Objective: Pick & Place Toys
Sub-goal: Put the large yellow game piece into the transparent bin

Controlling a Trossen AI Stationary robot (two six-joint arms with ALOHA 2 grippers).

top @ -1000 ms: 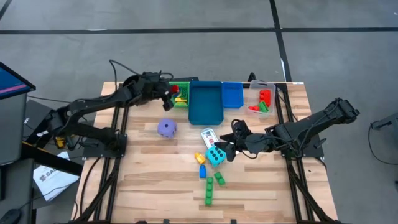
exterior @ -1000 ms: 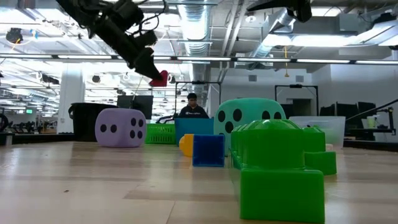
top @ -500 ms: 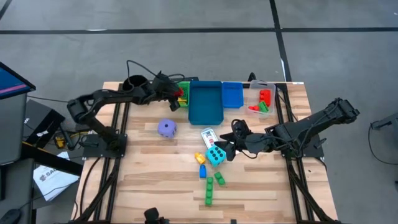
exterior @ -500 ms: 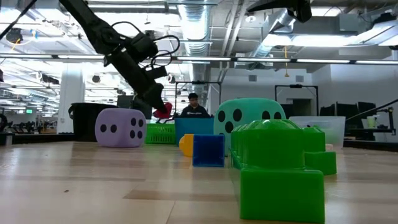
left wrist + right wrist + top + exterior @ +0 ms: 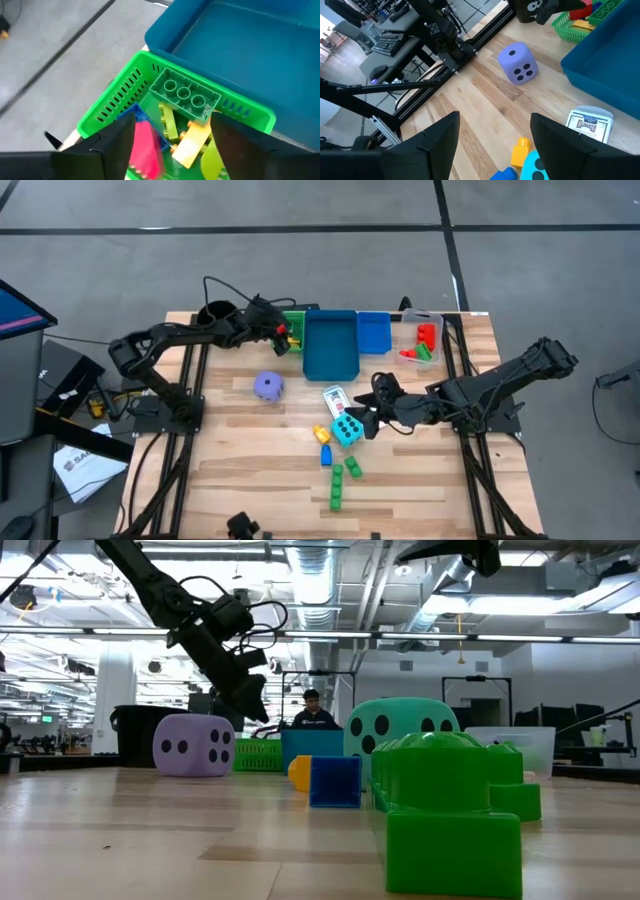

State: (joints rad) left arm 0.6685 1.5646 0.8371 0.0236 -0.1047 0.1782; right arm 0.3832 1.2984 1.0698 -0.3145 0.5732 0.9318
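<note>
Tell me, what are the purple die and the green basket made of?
The purple die looks like soft foam or matte rubber: dull surface, rounded corners, no shine. The green basket looks like hard, glossy molded plastic, with thin slotted walls and light glinting along its rim. Neither can be confirmed by look alone.

Even, bright overhead light fell across the wooden table [image 5: 250,470], leaving only faint, soft shadows under the arms. In the low view, ceiling light strips glared white above the room, and the nearest green brick [image 5: 450,825] loomed large and soft, out of focus. Beside the left gripper [image 5: 167,145], a red brick [image 5: 145,150] was smeared with blur inside the green basket [image 5: 125,90], whose slatted wall stayed sharp.
</note>
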